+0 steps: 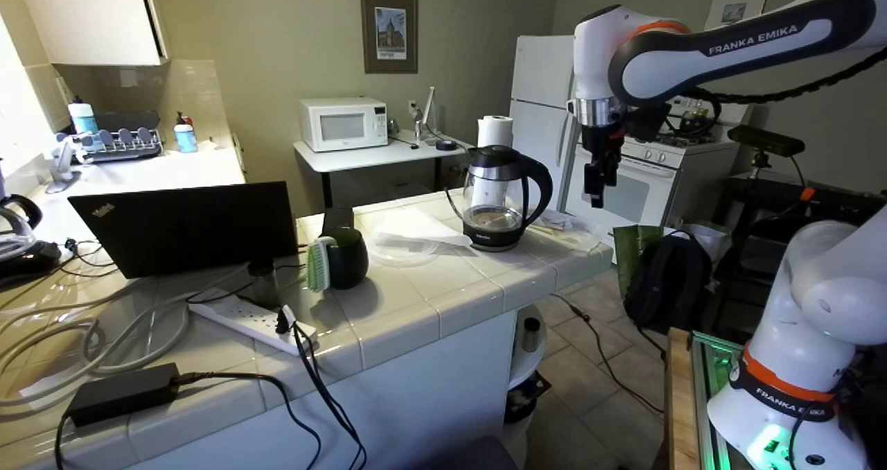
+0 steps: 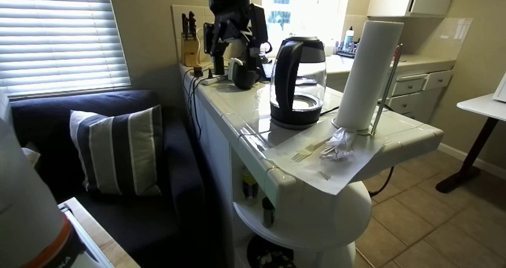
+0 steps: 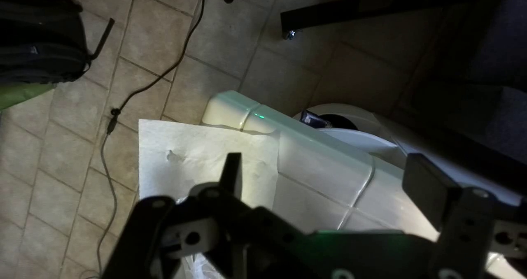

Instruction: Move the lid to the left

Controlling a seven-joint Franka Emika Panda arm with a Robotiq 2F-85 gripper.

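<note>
In the wrist view the gripper [image 3: 329,180] looms dark from eight o'clock through six to four, its jaws standing wide apart before the white-tiled tabletop [image 3: 313,159]. A sheet of white paper [image 3: 185,141] lies over the tabletop's end toward eight, and past it a dark cable [image 3: 138,91] snakes down the floor tiles [image 3: 222,36] from eleven. I make out a black backpack [image 3: 41,40] at ten, something green [image 3: 24,94] beside it, and a rounded white shelf [image 3: 358,137] at three.

Counter [image 1: 416,288]: open laptop [image 1: 187,227], black power brick [image 1: 125,394], white power strip [image 1: 239,319]. Paper towel roll [image 2: 367,78] upright on holder [image 2: 387,90]; pale fork [image 2: 310,148] on paper sheet [image 2: 344,172]. Microwave [image 1: 344,125] on white table [image 1: 367,159], striped pillow [image 2: 118,151] on dark couch [image 2: 110,220].
</note>
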